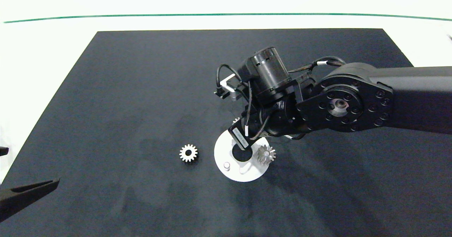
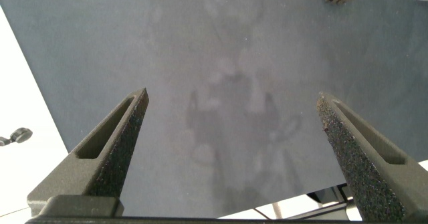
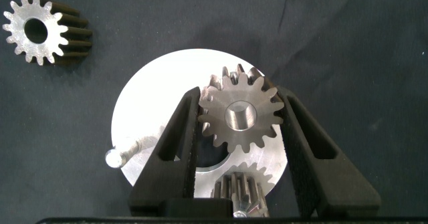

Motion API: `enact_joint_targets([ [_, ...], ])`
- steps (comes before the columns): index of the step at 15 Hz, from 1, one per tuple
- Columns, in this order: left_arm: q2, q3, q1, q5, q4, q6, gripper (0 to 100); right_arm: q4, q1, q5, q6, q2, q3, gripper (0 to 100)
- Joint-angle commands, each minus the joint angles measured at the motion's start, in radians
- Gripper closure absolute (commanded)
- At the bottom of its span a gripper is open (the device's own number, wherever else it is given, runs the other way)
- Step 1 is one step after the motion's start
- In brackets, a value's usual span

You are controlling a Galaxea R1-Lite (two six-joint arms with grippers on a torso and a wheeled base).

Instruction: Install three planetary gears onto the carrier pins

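Small silvery toothed metal planetary gears (image 3: 241,114): one pinched by right gripper (image 3: 242,150) over flat white ring disc (image 1: 226,152).
Left gripper (image 2: 234,150) parked near table's left edge, fingers spread; one gear seated on disc, bare whitish carrier pin (image 1: 226,165) nearby, another gear loose on black mat (image 1: 141,88); right arm bent downward.

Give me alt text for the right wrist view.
The right pincer grips a planetary gear between its fingers, above the white carrier disc. One bare carrier pin stands up from the disc, a second gear sits on the disc, and a third lies loose on the dark mat.
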State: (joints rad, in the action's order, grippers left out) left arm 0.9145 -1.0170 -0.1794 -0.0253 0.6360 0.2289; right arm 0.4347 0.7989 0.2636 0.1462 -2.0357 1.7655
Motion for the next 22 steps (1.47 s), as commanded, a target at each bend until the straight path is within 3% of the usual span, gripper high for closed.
enact_joint_targets([
  [1, -0.002, -0.002, 0.000, -0.001, 0.004, 0.001, 0, 0.004, 0.000, 0.002, 0.001, 0.000, -0.001, 100],
  [19, -0.008, -0.002, 0.000, -0.001, 0.004, 0.001, 0, 0.001, 0.008, 0.002, 0.001, -0.038, 0.041, 100],
  [22, -0.008, -0.002, 0.000, -0.001, 0.004, 0.001, 0, 0.001, 0.003, 0.017, 0.000, -0.049, 0.058, 100],
])
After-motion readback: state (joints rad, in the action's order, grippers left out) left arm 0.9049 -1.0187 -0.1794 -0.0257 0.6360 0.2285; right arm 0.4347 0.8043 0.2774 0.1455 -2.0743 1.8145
